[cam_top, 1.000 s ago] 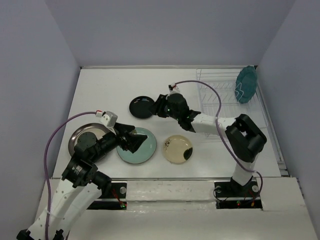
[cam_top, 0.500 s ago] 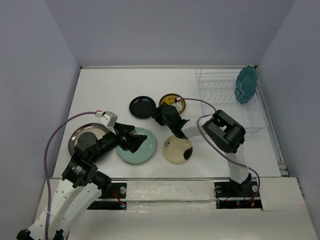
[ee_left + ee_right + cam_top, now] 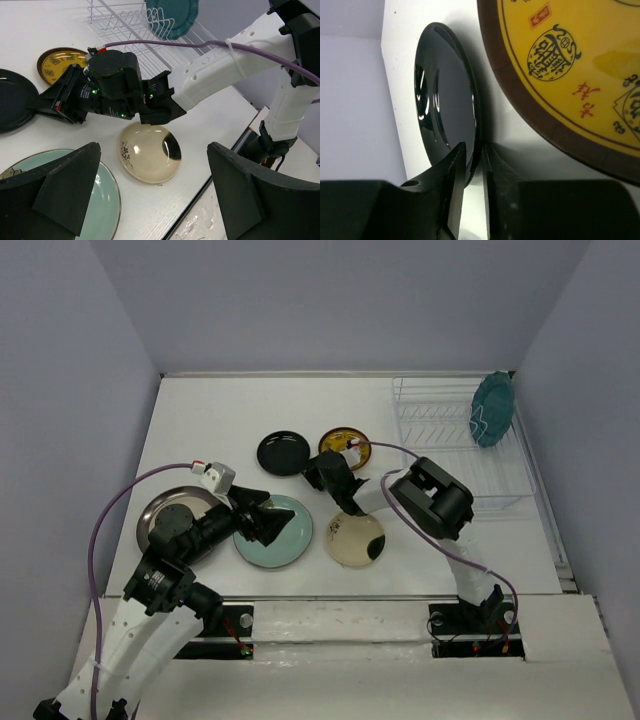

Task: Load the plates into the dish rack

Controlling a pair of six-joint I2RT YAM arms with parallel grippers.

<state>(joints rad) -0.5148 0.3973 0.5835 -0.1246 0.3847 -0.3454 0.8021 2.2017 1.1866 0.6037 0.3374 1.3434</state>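
Right jaws clamp the black plate [image 3: 445, 100] by its rim, beside the yellow plate [image 3: 570, 65]; left jaws gape.

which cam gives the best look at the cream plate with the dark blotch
Left wrist: the cream plate is close and large there, its dark blotch clear. The top external view shows it small and far. The right wrist view misses it.

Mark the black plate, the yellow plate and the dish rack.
black plate [image 3: 283, 452], top view, its centre.
yellow plate [image 3: 340, 436], top view, uncovered far half.
dish rack [image 3: 440, 422], top view, upright dividers.
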